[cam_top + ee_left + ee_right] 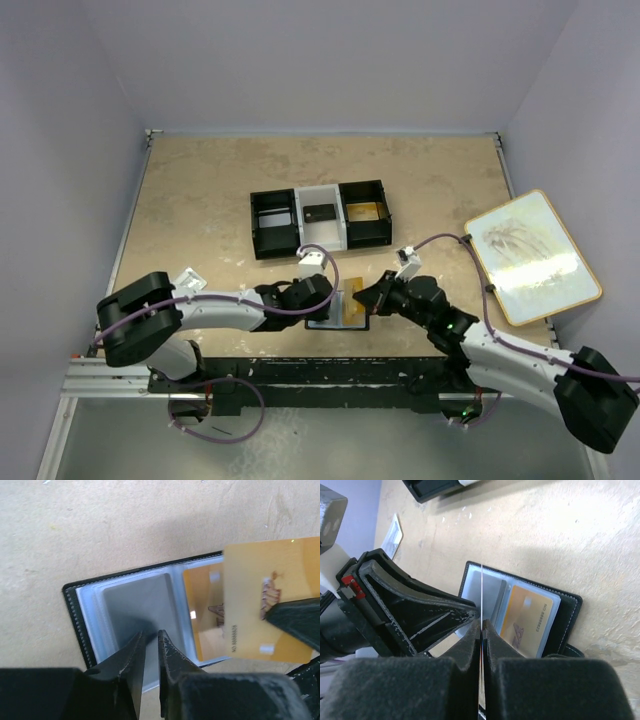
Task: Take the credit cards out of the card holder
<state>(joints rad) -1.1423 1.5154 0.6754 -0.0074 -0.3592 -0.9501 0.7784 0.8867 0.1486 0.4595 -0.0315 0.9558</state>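
The black card holder [322, 322] lies open near the table's front edge, its clear sleeves up [135, 600]. Its left sleeve looks grey and empty. Its right sleeve holds a gold credit card [205, 620], also in the right wrist view [527, 617]. My left gripper [150, 634] has its jaws almost together with nothing between them, its tips pressing on the left sleeve [328, 303]. My right gripper [482, 622] is shut on a second gold credit card [270, 600], which stands edge-on [482, 590] just above the holder [567, 615]. In the top view the right gripper [372, 294] is at the holder's right side.
A black-and-white three-compartment tray [272, 222] stands behind the holder, with a dark card [320, 212] in its middle and a gold card [366, 210] in its right compartment. A framed white board [532, 255] lies at the right. A white packet [190, 278] lies at the left.
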